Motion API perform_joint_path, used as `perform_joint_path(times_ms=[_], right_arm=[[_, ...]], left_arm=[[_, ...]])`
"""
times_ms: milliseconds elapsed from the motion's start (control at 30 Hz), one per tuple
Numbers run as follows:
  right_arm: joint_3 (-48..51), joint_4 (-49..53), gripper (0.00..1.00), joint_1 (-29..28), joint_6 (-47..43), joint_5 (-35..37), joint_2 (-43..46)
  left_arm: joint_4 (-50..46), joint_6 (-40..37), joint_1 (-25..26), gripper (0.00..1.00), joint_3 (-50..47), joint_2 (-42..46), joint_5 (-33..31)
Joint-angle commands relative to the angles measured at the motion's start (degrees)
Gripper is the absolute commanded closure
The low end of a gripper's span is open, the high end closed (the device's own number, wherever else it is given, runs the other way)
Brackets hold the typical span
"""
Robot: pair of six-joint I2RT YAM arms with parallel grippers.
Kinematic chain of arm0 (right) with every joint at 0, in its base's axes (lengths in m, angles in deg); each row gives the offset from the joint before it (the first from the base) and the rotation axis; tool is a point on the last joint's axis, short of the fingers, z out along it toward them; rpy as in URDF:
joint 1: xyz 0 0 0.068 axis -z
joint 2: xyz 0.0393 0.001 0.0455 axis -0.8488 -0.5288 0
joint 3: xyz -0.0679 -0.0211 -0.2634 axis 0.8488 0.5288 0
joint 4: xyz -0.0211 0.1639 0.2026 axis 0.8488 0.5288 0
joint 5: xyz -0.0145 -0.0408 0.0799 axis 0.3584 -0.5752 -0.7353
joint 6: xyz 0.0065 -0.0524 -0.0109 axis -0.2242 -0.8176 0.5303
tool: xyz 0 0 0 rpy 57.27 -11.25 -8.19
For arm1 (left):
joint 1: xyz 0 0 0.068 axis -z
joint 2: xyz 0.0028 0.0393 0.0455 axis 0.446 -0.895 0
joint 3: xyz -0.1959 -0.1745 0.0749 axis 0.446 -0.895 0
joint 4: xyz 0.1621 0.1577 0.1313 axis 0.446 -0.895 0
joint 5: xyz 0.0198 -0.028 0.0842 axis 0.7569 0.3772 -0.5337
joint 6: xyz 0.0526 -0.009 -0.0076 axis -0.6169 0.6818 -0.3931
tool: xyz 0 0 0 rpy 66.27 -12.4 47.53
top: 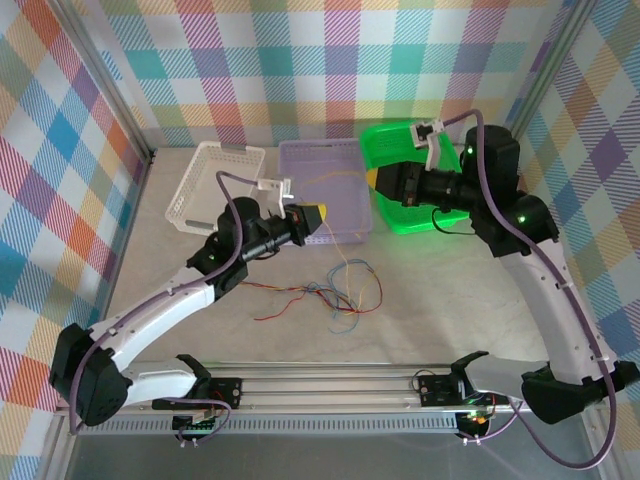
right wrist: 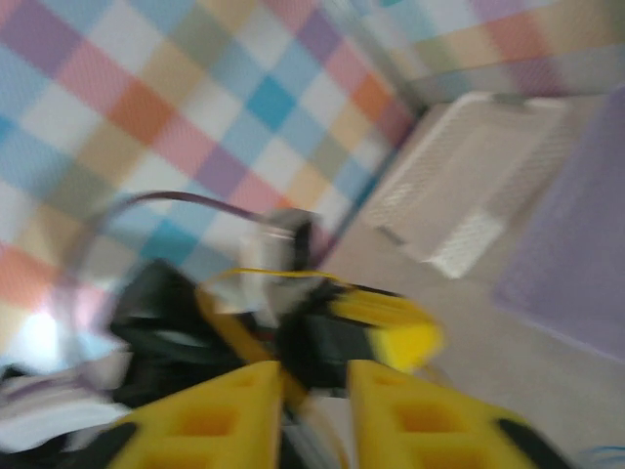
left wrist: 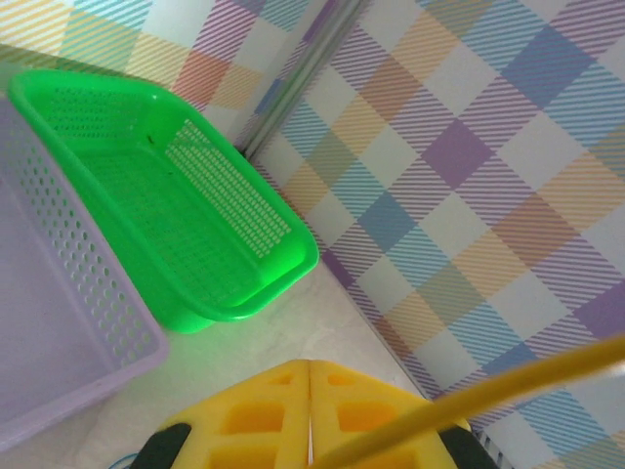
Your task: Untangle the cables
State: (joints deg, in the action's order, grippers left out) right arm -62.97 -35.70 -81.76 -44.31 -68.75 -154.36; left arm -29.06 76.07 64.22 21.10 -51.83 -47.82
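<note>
Step in hand, by my read: pulling one strand free. The left gripper, at the near rim of the lavender perforated plastic tray, is clamped tight on a thin yellow wire. The wire arcs over that tray toward the right gripper, whose jaws stand narrowly apart in the blurred wrist view. The thin, limp red, blue and yellow cables lie tangled on the grey table, near the tray. Next, probably: the right lets go of the wire while the left holds it.
</note>
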Motion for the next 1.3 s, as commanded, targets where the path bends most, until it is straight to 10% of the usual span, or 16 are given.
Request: perform_joint_path(times_ms=[0, 233, 667, 1267], right_arm=[[5.0, -0.3, 0.57, 0.5, -2.7, 12.1, 3.1], [17.2, -4.6, 0.33, 0.5, -3.8, 15.9, 6.4], [32.4, -14.0, 0.27, 0.5, -2.6, 13.5, 13.2], [32.6, -13.4, 0.27, 0.0, -4.1, 7.8, 17.2]], left_arm=[[-12.2, -1.9, -0.6, 1.00, 8.8, 2.3, -2.9], [-24.1, -5.2, -3.4, 1.00, 27.8, -4.7, -2.8], [-39.2, -11.5, -9.2, 1.00, 64.1, -22.6, -3.3], [-39.0, -14.6, -14.8, 1.00, 70.7, -42.9, -6.9]])
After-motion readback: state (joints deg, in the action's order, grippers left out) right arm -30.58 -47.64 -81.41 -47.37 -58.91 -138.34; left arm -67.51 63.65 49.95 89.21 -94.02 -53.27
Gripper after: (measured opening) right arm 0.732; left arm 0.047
